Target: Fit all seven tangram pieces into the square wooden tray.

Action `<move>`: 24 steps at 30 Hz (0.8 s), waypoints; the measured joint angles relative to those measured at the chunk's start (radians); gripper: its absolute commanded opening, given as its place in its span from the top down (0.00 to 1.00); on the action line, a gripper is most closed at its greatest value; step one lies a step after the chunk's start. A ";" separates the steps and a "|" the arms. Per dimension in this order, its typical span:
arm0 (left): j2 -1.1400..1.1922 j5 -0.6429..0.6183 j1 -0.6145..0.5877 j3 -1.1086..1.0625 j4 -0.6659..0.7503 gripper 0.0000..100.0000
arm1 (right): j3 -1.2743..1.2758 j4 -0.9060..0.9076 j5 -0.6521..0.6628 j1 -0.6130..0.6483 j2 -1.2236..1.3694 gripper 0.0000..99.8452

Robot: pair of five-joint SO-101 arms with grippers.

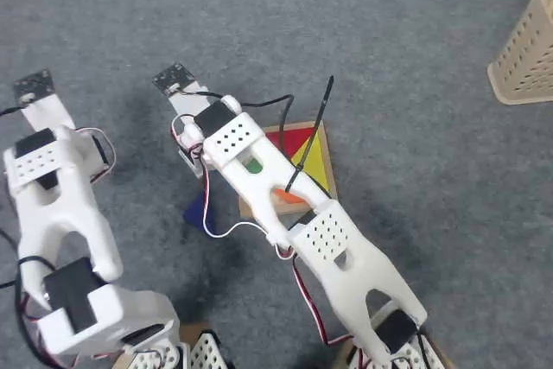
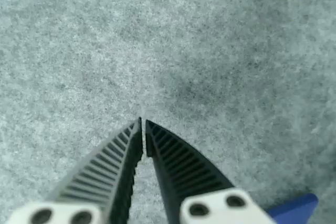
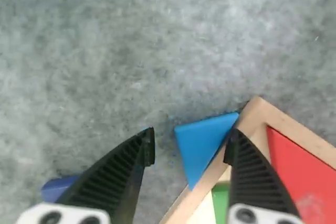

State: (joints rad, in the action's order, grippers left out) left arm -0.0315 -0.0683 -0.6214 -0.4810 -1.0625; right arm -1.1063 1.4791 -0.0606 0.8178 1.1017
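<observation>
The pick-up of the light blue triangle (image 3: 202,140) is judged in hand. It is straddled by the released right gripper (image 3: 191,138), outside the tray (image 3: 251,109) corner. Closing and lifting are needed, though the rim crowds one finger. A dark blue piece (image 1: 197,211) lies at the tray's 8 o'clock. The left gripper (image 2: 143,125) is clenched, empty.

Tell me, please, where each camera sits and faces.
High view: fixed above, looking down on both arms and the tray.
Left wrist view: on the left arm, facing grey carpet past its shut left gripper.
Right wrist view: on the right arm, facing a blue triangle beside the tray, between the fingers of the open right gripper.
Shared: high and right wrist views show the tray.
</observation>
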 measured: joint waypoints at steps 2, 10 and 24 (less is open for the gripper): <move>0.000 0.000 0.000 0.000 0.000 0.99 | 0.000 0.000 0.000 0.005 0.000 0.81; 0.000 0.000 0.000 0.000 0.000 0.99 | -0.011 0.034 0.000 0.029 0.000 0.81; 0.000 0.000 0.000 0.000 0.000 0.99 | -0.040 0.091 0.000 0.097 0.026 0.81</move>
State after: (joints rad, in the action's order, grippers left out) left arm -0.0315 -0.0683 -0.6214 -0.4810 -1.0625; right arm -1.1462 1.5696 -0.0606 0.9145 1.1278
